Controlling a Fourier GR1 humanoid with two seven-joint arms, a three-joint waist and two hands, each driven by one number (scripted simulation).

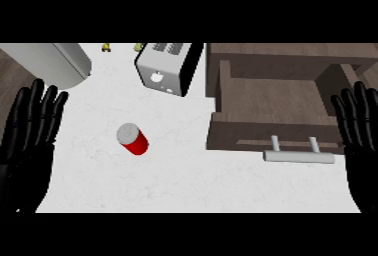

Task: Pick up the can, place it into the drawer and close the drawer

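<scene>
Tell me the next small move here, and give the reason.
Probably bring the left hand in toward the can. The can stands alone on the white counter, nearer that hand, and neither hand touches it. The drawer already stands open with its handle facing the robot, so it needs nothing yet. The right hand rests open at the right edge.

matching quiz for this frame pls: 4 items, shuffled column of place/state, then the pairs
Items:
1. can
2. drawer
3. toaster
4. left hand

Place or state:
A. open, nothing visible inside
B. silver, at the counter's far side
C. red, on the white counter
D. open, fingers up, at the view's left edge

Pairs: 1-C, 2-A, 3-B, 4-D
</scene>
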